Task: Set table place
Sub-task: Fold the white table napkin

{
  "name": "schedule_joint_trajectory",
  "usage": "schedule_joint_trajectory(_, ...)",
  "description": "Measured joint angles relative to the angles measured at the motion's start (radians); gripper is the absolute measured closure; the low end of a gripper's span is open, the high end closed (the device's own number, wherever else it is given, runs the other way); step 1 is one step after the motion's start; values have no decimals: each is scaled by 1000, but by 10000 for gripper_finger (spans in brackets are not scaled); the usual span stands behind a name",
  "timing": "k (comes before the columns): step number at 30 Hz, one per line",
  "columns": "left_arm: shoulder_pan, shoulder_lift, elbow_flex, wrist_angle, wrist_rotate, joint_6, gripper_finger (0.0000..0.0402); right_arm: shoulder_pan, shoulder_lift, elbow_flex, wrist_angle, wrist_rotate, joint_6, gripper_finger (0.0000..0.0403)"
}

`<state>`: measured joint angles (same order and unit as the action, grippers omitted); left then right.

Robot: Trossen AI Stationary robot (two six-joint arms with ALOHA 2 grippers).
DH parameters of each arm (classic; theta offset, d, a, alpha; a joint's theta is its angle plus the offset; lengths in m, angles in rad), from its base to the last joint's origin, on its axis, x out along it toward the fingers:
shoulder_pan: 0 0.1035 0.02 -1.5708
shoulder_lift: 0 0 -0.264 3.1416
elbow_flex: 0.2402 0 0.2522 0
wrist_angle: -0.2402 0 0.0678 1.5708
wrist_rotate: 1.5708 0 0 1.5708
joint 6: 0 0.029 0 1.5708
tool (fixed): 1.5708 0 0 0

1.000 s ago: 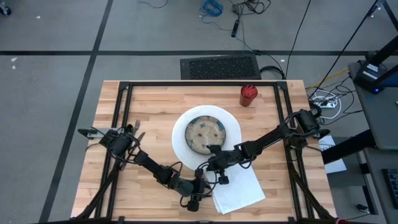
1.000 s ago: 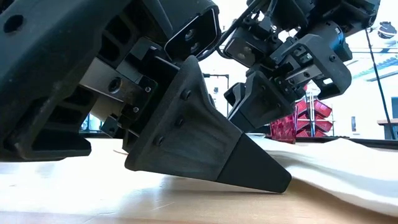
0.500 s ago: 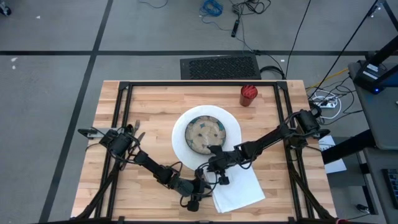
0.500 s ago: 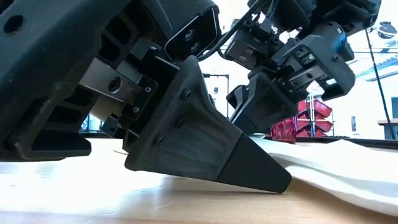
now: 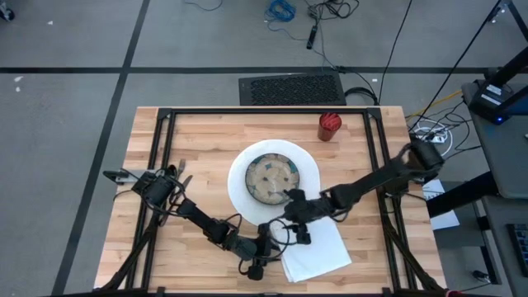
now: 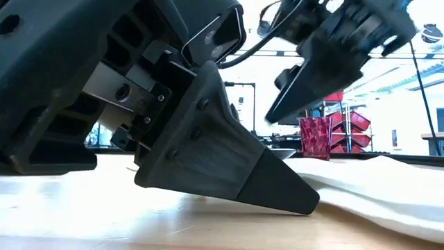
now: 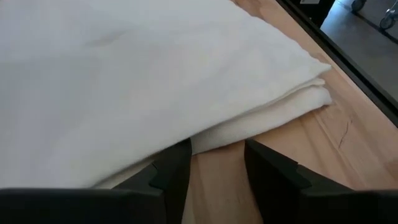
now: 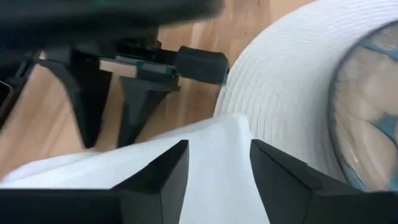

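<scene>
White napkin [image 5: 318, 252] just released at table's [image 5: 198, 140] five o'clock: right gripper [image 5: 290, 198] jaws now parted, lifting; left gripper [image 7: 214, 165] parted at napkin's edge.

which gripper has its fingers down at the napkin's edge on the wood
The left gripper, fingers either side of the white napkin's edge; the right gripper hangs above it.

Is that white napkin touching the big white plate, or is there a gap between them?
Touching. In the right wrist view the napkin's corner lies against the plate's ribbed rim, and from above the napkin meets the plate's edge.
</scene>
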<state>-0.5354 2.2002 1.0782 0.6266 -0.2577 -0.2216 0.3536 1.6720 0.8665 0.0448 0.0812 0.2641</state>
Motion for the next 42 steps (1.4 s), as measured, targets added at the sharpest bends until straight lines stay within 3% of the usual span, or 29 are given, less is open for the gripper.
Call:
schedule_joint_trajectory(6,-1,-23,-1,-25,10,20,262,125,-86,0,-97,139,196,238)
schedule_joint_trajectory(14,-23,-127,-1,-151,23,61,262,289,19,49,-141,185,514,242)
schedule_joint_trajectory(18,-40,-209,1,-219,-5,79,262,341,56,184,-440,186,657,243)
schedule_joint_trajectory(22,-31,-209,2,-104,-62,97,262,389,63,311,-828,186,830,243)
schedule_joint_trajectory(25,-1,-148,22,-34,-50,71,262,429,63,319,-969,174,962,243)
schedule_joint_trajectory(33,16,66,174,-4,-13,38,262,521,65,216,-894,84,1152,243)
schedule_joint_trajectory(42,8,67,189,-123,-9,-8,262,555,57,62,-813,35,1234,243)
